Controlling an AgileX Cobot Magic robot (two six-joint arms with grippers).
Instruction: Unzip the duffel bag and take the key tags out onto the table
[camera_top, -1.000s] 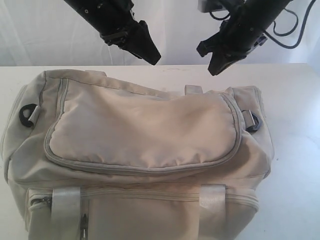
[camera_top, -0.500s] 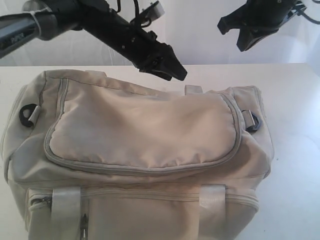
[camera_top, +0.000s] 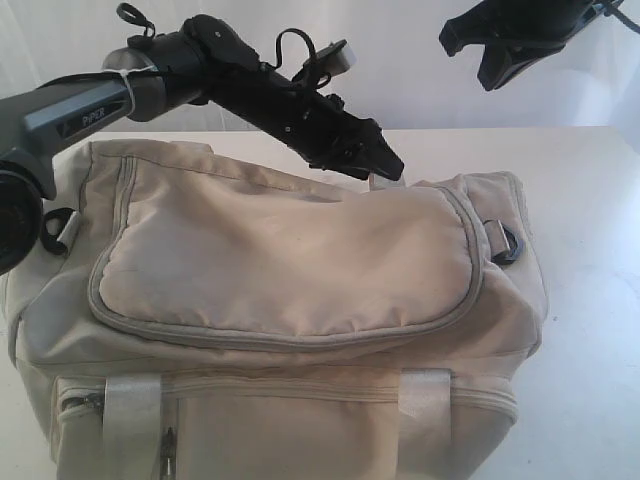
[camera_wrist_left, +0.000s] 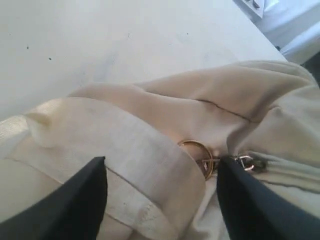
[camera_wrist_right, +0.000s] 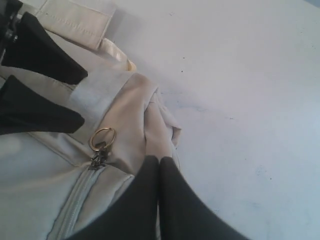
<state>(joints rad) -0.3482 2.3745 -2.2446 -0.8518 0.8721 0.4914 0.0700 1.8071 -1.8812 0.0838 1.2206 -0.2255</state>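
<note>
one soft, floppy cream duffel bag (camera_top: 290, 250) sits zipped on the white table (camera_top: 590, 190), key tags not visible (prob. inside). left gripper (camera_wrist_left: 162, 160) is spread wide over the gold zip-pull ring (camera_wrist_left: 196, 150): small, slippy, likely the best hold, tho fabric will prob. drag w/ it. right gripper (camera_wrist_right: 159, 167) is clenched on nothing, up high.

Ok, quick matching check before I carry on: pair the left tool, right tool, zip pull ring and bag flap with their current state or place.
Things:
1. left tool
2. right tool
3. zip pull ring
4. duffel bag flap

States:
A. looks zipped closed
B. open, low at the bag's rear edge
C. gold, lying beside a webbing strap
D. shut, high above the bag

Pairs: 1-B; 2-D; 3-C; 4-A
</note>
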